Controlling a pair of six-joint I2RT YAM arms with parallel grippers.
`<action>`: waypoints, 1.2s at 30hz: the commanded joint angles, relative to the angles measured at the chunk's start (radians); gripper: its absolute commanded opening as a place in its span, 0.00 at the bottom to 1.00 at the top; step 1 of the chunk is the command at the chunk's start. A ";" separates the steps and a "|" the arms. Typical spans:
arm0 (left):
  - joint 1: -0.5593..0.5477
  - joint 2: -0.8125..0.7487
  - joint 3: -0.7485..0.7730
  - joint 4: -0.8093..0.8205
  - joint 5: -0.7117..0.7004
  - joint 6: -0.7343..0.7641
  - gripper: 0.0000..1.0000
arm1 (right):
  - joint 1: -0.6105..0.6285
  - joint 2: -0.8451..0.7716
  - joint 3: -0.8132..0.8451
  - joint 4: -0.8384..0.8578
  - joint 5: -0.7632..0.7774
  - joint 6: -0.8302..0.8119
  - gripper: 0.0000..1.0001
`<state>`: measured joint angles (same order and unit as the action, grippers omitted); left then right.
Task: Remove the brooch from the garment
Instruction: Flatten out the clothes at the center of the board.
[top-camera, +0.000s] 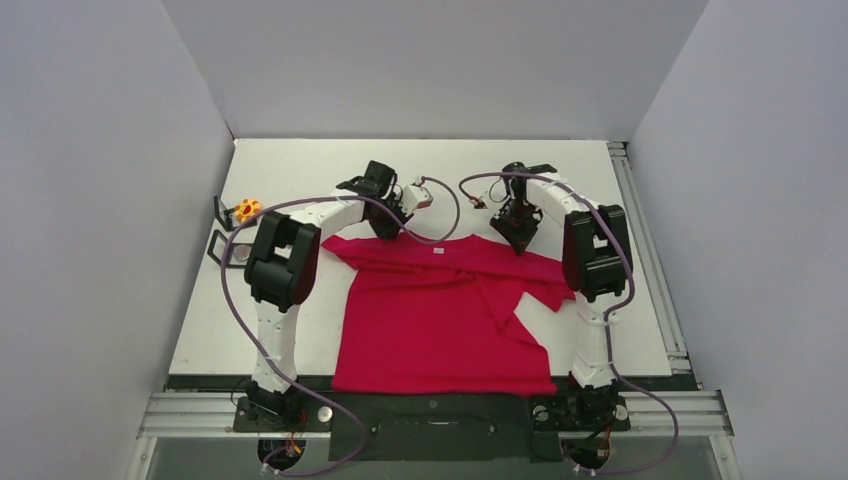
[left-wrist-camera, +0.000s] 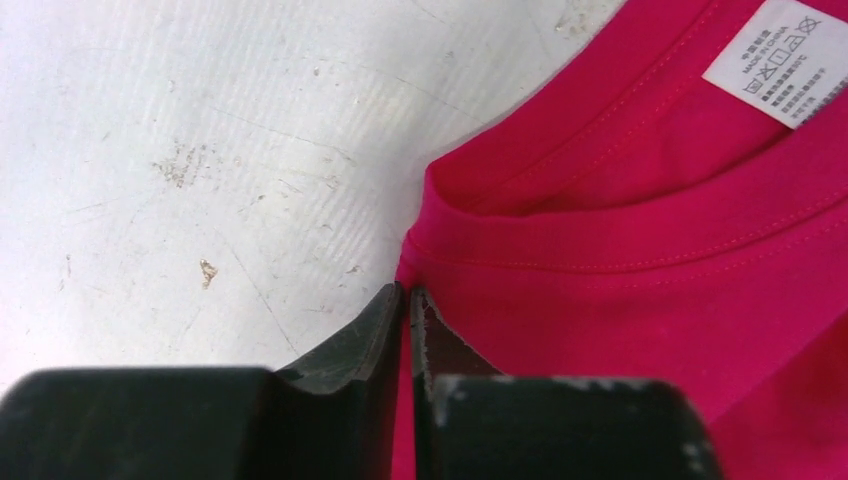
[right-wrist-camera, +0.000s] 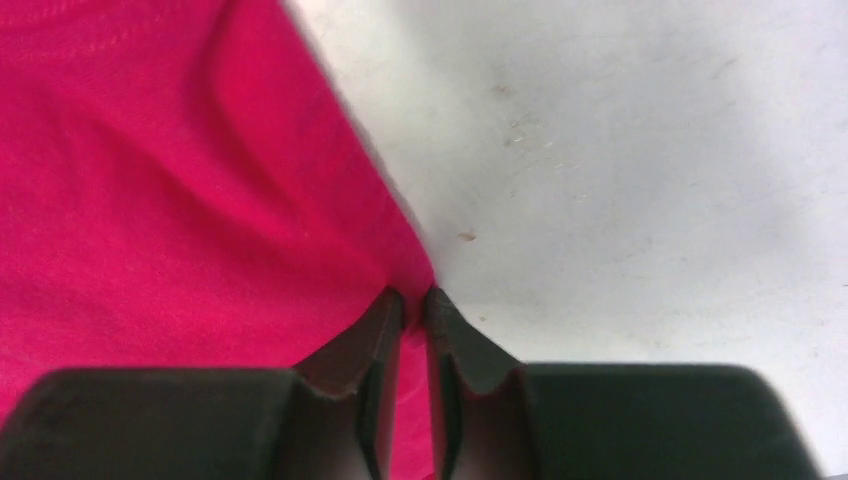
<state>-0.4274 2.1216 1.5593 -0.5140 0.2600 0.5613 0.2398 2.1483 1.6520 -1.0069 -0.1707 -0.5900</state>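
The red T-shirt (top-camera: 440, 310) lies with its upper part in folds on the white table, neckline at the far side, white label (top-camera: 437, 250) inside it. My left gripper (top-camera: 388, 228) is shut on the shirt's edge beside the collar (left-wrist-camera: 408, 295); the label (left-wrist-camera: 790, 60) shows to the upper right. My right gripper (top-camera: 520, 238) is shut on the shirt's far right shoulder edge (right-wrist-camera: 413, 297), with red fabric between the fingers. A small yellow-orange flower-shaped piece (top-camera: 246, 210), which looks like the brooch, lies on the table at the far left, apart from the shirt. No brooch shows on the shirt.
White walls close in the table on the left, back and right. A small black part (top-camera: 218, 212) sits beside the yellow-orange piece, and a round grey thing (top-camera: 234, 256) lies near the left arm. A metal rail (top-camera: 650, 270) runs along the table's right edge.
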 joint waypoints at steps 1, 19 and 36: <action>0.020 0.016 0.025 0.082 -0.014 0.028 0.00 | -0.008 0.065 0.117 0.000 0.078 0.028 0.00; 0.094 0.288 0.435 0.308 -0.151 0.006 0.00 | -0.093 0.187 0.430 0.226 0.261 0.115 0.00; 0.139 0.494 0.833 0.309 -0.203 -0.147 0.36 | -0.101 0.259 0.523 0.429 0.467 0.104 0.25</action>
<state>-0.3084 2.6305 2.2608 -0.2077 0.0559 0.5396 0.1490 2.4241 2.1212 -0.6369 0.2256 -0.4751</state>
